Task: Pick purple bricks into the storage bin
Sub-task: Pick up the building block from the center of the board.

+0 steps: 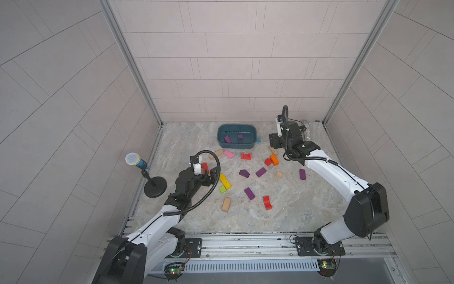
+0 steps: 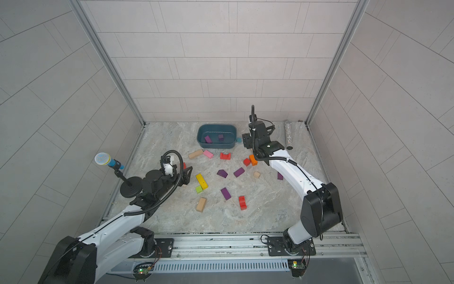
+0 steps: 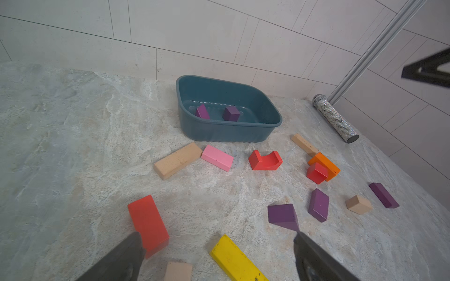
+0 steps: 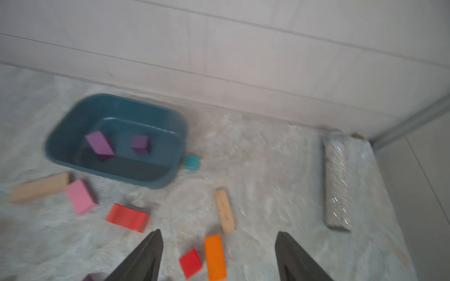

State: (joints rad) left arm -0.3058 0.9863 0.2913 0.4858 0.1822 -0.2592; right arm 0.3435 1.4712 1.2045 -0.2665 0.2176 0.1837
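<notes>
Two purple wooden bricks, a bar (image 1: 227,139) and a cube-like piece (image 1: 240,137), lie inside the dark teal plastic storage bin (image 3: 226,133), which sits by the middle of the table's far edge. Four more are on the marbled table (image 1: 282,209): a purple wedge (image 1: 244,173), a middle purple bar (image 1: 261,172) just beside it, a front purple bar (image 1: 249,193) and a right-edge purple bar (image 1: 302,174).

The next step looks like another pick. For the right arm (image 1: 326,167), the right-edge purple bar seems handiest. It should descend straight, span the bar's narrow width, and stay clear of the small natural-wood cube (image 1: 279,174) nearby.

The right jaws hover beside the bin's right end, spread apart, holding and touching nothing. The left jaws gape wide and empty, low over the table, with one tip by the purple wedge's corner. The wedge should be gripped on its flat parallel faces, not its slopes.
</notes>
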